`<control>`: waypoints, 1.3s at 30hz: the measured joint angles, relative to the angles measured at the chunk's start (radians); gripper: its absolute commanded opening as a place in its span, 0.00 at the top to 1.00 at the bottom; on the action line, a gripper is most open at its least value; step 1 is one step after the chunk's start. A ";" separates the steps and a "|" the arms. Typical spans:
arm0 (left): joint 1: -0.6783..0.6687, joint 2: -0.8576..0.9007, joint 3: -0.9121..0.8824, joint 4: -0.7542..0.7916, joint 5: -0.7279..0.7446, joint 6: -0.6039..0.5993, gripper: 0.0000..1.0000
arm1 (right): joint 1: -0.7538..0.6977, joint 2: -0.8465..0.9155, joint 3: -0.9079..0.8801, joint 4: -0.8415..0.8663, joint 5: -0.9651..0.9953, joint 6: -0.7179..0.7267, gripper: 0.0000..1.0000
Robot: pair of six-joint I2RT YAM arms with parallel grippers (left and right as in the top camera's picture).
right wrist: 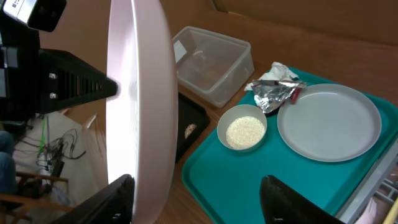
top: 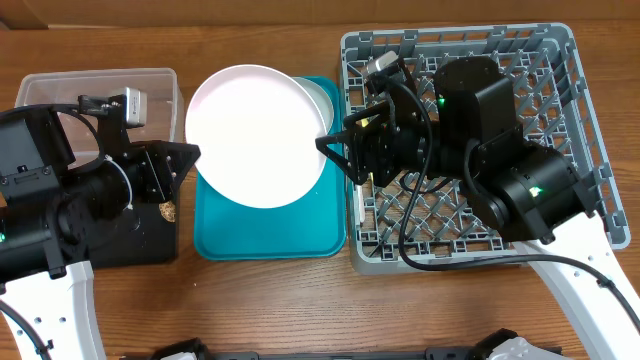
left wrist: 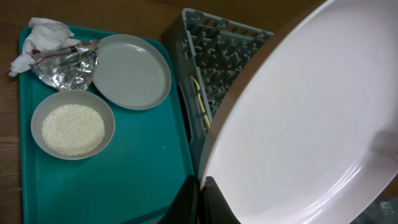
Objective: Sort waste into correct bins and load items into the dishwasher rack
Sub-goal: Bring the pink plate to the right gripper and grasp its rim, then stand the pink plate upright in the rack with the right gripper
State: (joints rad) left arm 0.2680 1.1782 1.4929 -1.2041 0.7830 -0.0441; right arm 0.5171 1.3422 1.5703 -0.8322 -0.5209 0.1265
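My left gripper (top: 195,152) (left wrist: 200,198) is shut on the rim of the whitish-pink plate (top: 255,135) (left wrist: 298,124) and holds it tilted above the teal tray (top: 270,235). My right gripper (top: 335,150) (right wrist: 205,199) is open at the plate's opposite rim (right wrist: 140,124), which stands beside one finger. On the teal tray lie the pale grey plate (left wrist: 130,71) (right wrist: 329,121), the small grey bowl of rice (left wrist: 73,124) (right wrist: 242,127), the foil wrapper (left wrist: 65,65) (right wrist: 277,93) and the white napkin (left wrist: 40,34). The dishwasher rack (top: 590,110) (left wrist: 217,56) is at the right.
The clear tub (top: 60,85) (right wrist: 214,62) stands at the far left. The black tray (top: 130,245) (right wrist: 189,121) in front of it holds a brown morsel (top: 168,211) (right wrist: 189,130). A yellow utensil (left wrist: 200,102) lies in the rack. The right arm hangs over the rack.
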 measured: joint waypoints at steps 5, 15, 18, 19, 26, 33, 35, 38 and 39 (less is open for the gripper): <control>-0.014 0.000 0.000 0.001 0.030 0.000 0.96 | 0.000 0.000 0.000 0.019 -0.025 -0.017 0.62; -0.066 0.000 0.000 0.009 0.030 0.006 0.81 | -0.007 0.014 0.000 0.028 -0.014 -0.015 0.96; -0.066 0.000 0.000 0.020 0.033 0.015 0.30 | -0.007 0.016 0.000 0.027 -0.014 -0.016 0.96; -0.067 0.000 0.000 0.023 0.033 0.016 0.00 | -0.006 0.016 0.000 0.028 -0.023 -0.017 0.96; -0.070 0.000 0.000 0.023 -0.017 0.018 0.00 | -0.006 0.003 0.000 -0.023 0.067 -0.019 0.96; -0.070 0.002 0.094 -0.008 -0.032 0.018 0.00 | -0.009 -0.038 0.000 -0.158 0.448 0.045 0.96; -0.070 0.002 0.143 -0.028 -0.032 0.018 0.00 | -0.024 -0.038 0.000 -0.190 0.558 0.082 0.96; -0.070 0.002 0.197 -0.051 -0.032 0.018 0.00 | -0.089 -0.038 0.000 -0.233 0.747 0.144 0.96; -0.070 0.002 0.208 -0.054 -0.032 0.018 0.00 | -0.119 -0.038 0.000 -0.238 0.810 0.161 0.96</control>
State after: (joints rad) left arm 0.1978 1.1797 1.7004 -1.2579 0.7509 -0.0261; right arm 0.3981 1.3045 1.5707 -1.0702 0.2890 0.2878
